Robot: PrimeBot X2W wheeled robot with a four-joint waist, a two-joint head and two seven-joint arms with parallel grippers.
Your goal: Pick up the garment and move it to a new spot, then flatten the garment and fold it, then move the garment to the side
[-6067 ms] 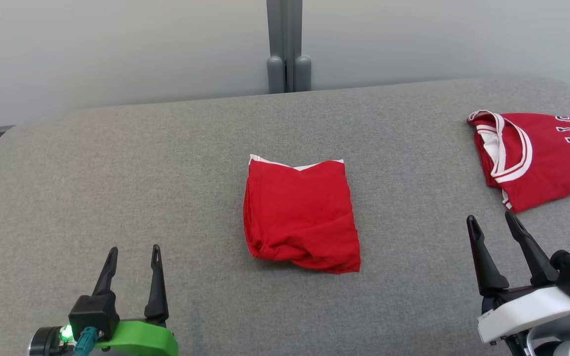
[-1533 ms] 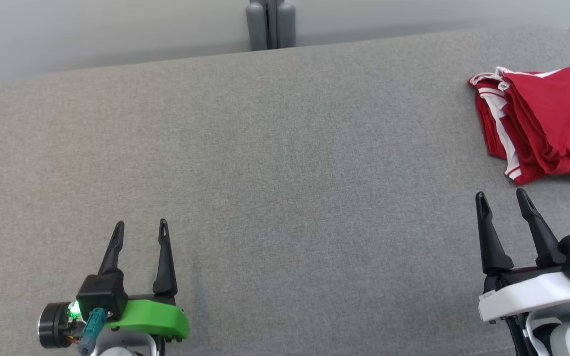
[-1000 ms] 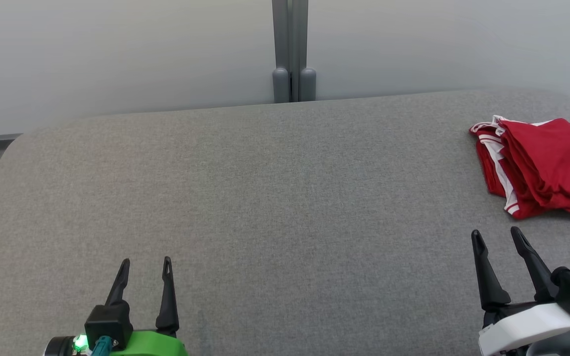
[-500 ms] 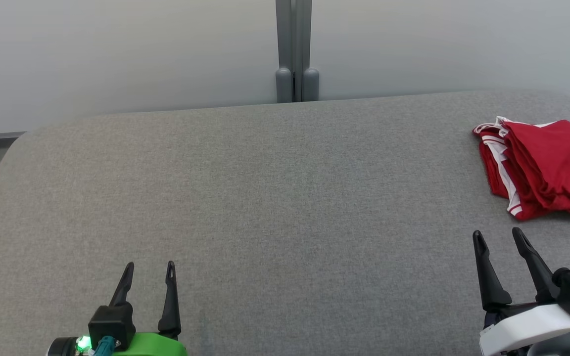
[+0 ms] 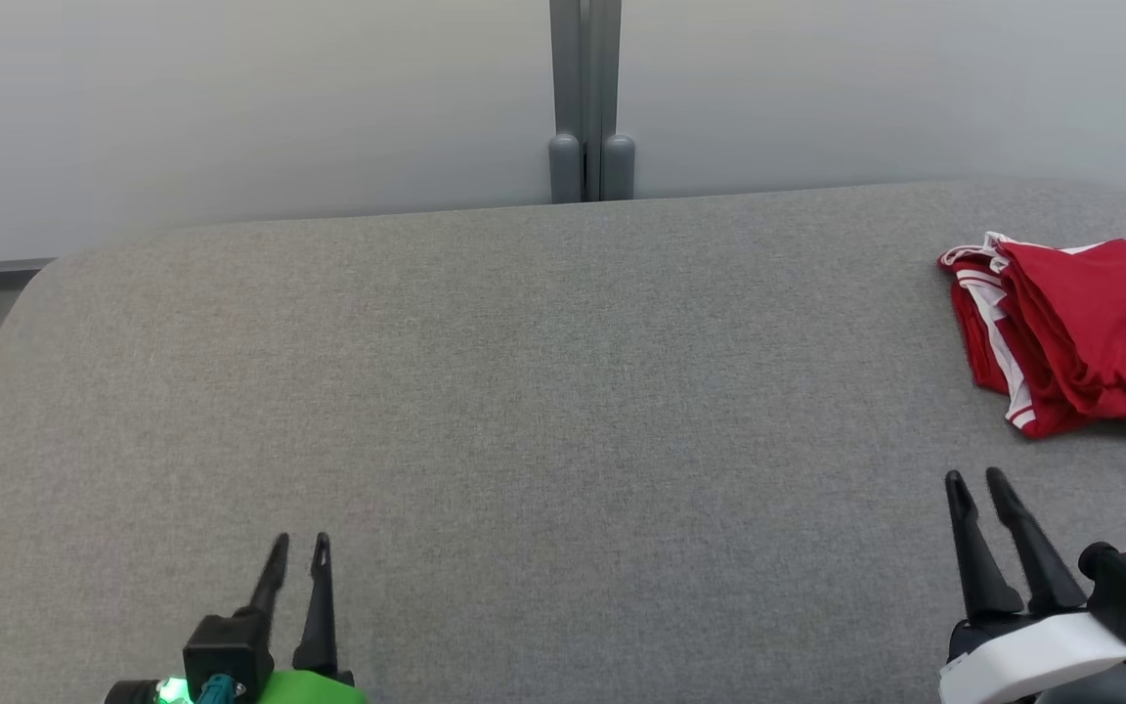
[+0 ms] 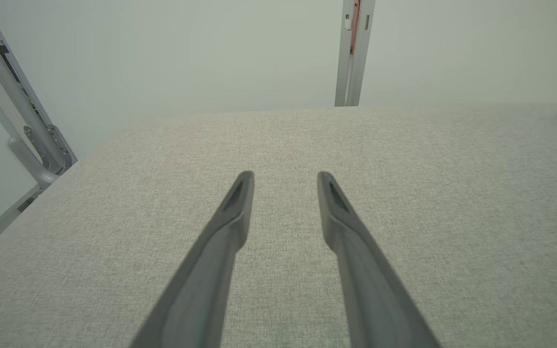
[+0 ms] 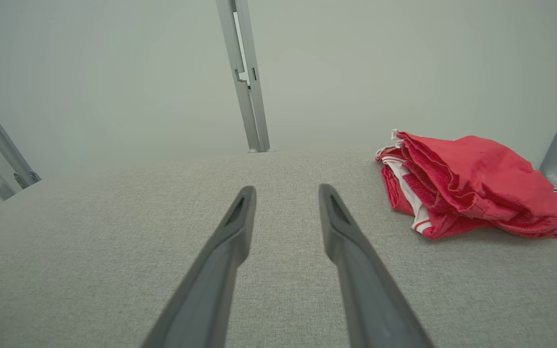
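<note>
Your left hand (image 5: 300,538) and right hand (image 5: 974,474) sit at the near edge of the desk (image 5: 563,391), each with its fingers narrowly parted and holding nothing. The red, white-trimmed garment (image 5: 1076,332) lies bunched at the desk's far right, ahead of the right hand and apart from it. The right wrist view shows you its layered folds side-on, while the left wrist view catches a sliver. Grey fabric covers the desk. Behind it stand a pale wall (image 5: 231,108) and a grey post (image 5: 584,98).

I saw the worktop (image 5: 524,391) clad in grey woven cloth, matt and rough. The garment (image 5: 1081,323) was soft red cloth, creased. The left hand (image 5: 300,540) and right hand (image 5: 974,475) had matt dark plastic fingers (image 6: 356,251).
</note>
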